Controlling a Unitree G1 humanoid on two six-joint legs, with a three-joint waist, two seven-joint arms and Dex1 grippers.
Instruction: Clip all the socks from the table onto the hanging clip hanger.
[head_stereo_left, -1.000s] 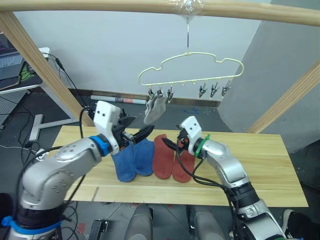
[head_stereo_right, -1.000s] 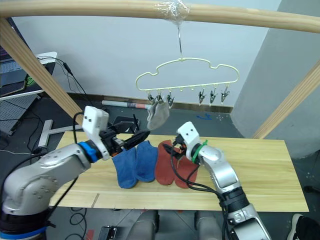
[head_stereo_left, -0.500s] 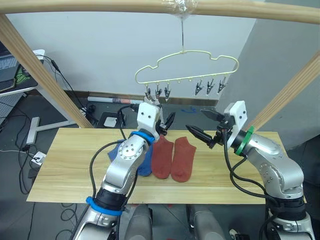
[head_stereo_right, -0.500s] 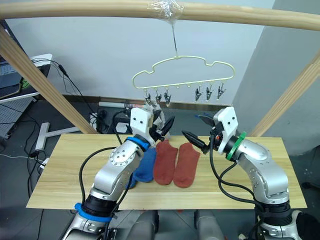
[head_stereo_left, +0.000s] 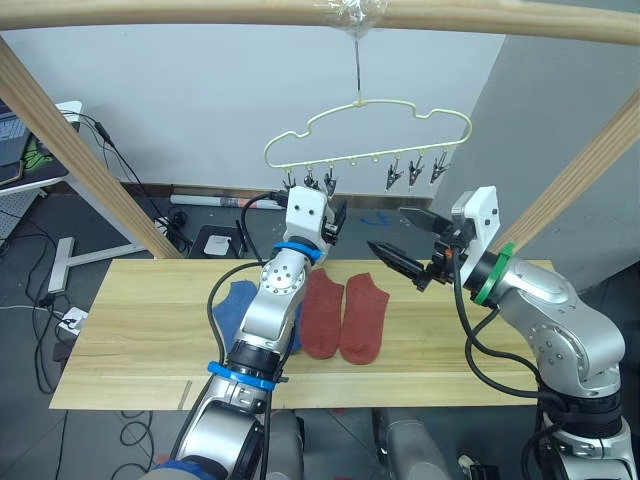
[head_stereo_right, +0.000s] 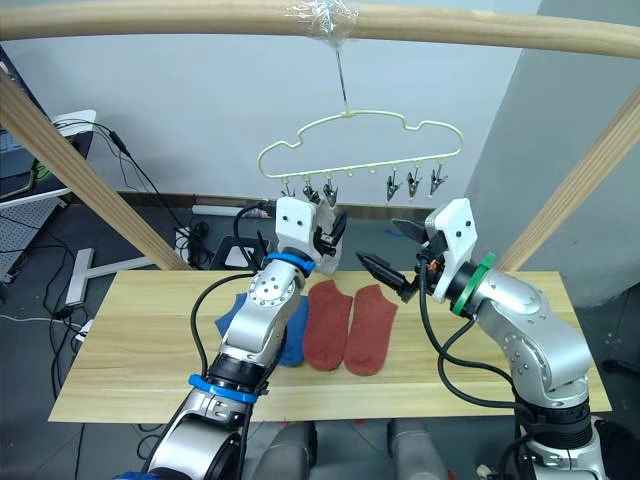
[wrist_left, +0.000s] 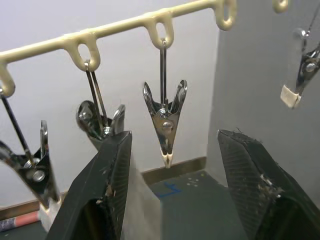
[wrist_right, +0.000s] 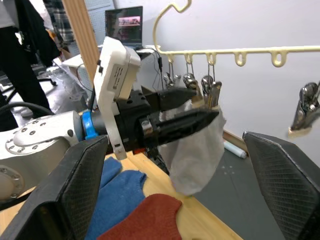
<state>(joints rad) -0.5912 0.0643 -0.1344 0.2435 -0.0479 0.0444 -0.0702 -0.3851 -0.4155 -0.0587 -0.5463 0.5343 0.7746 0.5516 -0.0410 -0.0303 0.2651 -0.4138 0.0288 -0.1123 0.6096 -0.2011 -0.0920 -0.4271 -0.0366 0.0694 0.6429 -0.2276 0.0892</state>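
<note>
Clip hanger hangs by its hook from the top wooden pole, above the far edge of the bench. Grey sock hangs from the clips at the hanger's left end; it looks like two socks bunched together, but the view does not settle that. Left gripper is raised to those left clips, fingers parted with a free metal clip between them and nothing gripped; one finger lies against the grey fabric. Right gripper hovers to the right, below the three empty right-hand clips, fingers spread wide and empty. On the bench, two rust-red socks lie flat side by side near the middle; blue socks lie just left of them, partly hidden behind the left arm. Handling judgement: the socks are light, soft knit and limp, so they will fold and droop; best pinched at the cuff edge so a flat double layer feeds into a clip. The hanger is thin wire on a single hook and will likely swing or tilt when a clip is pushed. The slanted frame poles flank the workspace. Cables and a laptop sit beyond the bench, clear of the work.
</note>
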